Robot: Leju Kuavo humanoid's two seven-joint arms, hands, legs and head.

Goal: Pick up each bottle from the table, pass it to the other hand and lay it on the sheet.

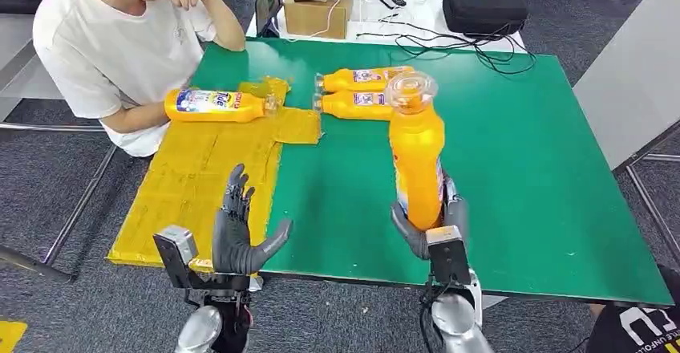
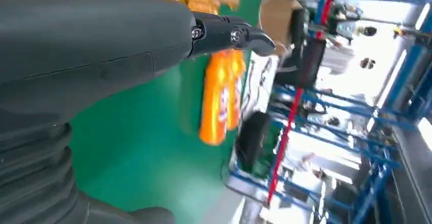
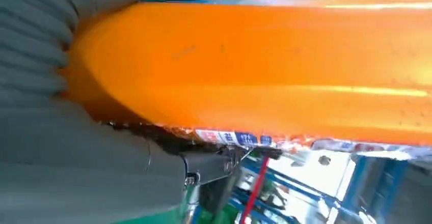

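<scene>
My right hand [image 1: 433, 226] grips an orange bottle [image 1: 416, 154] by its base and holds it upright above the green table [image 1: 513, 152], clear cap up. In the right wrist view the bottle's orange body [image 3: 265, 61] lies across my palm. My left hand [image 1: 240, 229] is open, fingers spread, over the table's front edge beside the yellow sheet [image 1: 200, 168]. One orange bottle [image 1: 215, 104] lies on the sheet's far end. Two more bottles [image 1: 361, 79] [image 1: 357, 105] lie side by side on the green top behind the held one; the left wrist view shows the pair [image 2: 220, 96] past my fingers [image 2: 229, 34].
A person in a white shirt [image 1: 104, 48] sits at the table's far left corner, forearm close to the bottle on the sheet. A cardboard box [image 1: 318, 14], a black case [image 1: 484, 6] and cables lie on the white table behind. The green top to the right is bare.
</scene>
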